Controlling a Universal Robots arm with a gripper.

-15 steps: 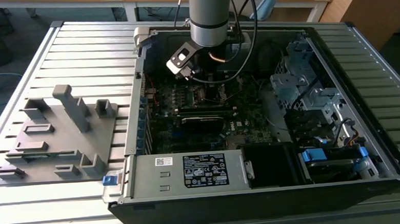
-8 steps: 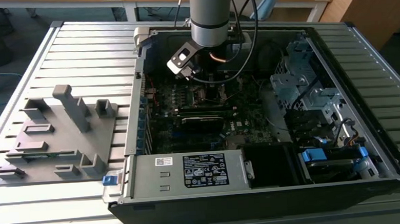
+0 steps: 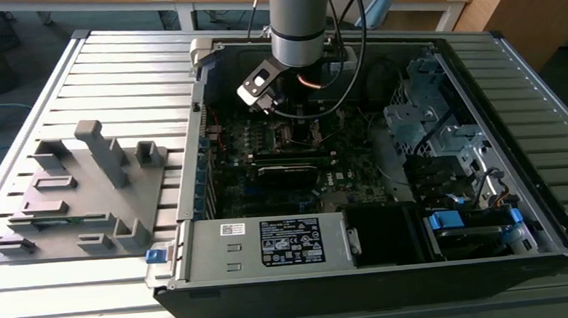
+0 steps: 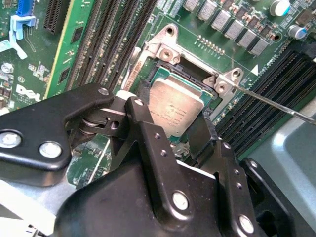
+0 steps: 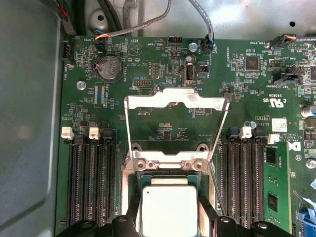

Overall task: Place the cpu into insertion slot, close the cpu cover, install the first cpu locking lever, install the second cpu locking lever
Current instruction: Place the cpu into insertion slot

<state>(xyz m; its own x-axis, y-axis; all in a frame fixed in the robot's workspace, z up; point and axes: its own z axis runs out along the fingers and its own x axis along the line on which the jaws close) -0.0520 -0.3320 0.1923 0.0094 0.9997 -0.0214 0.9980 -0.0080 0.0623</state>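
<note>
- Grey slatted table (image 3: 114, 73) is carrying an open computer case (image 3: 369, 296) lying on its side, with a grey moulded fixture (image 3: 81, 191) sitting beside it toward the exterior view's left.
- From where I'm standing, the arm is reaching straight down into the case, its gripper (image 3: 296, 118) hanging low over the green motherboard (image 5: 247, 94).
- In both wrist views the black fingers (image 4: 143, 118) are pressing against opposite edges of the cpu (image 4: 175, 111). The gripper is looking closed on the chip, its jaws only as far apart as the chip is wide.
- The cpu is sitting within the silver rim of the insertion slot (image 5: 165, 163). Whether it is fully seated or hanging just above the contacts, I cannot tell.
- The cpu cover (image 5: 175, 101) is standing swung open, tipped back away from the slot, with green board showing through its cut-out middle.
- A thin metal lever (image 4: 276, 104) is running out from a corner of the slot, unlatched and slanting across the neighbouring parts.
- Long black memory slots (image 5: 91, 182) are lying along both sides of the insertion slot.
</note>
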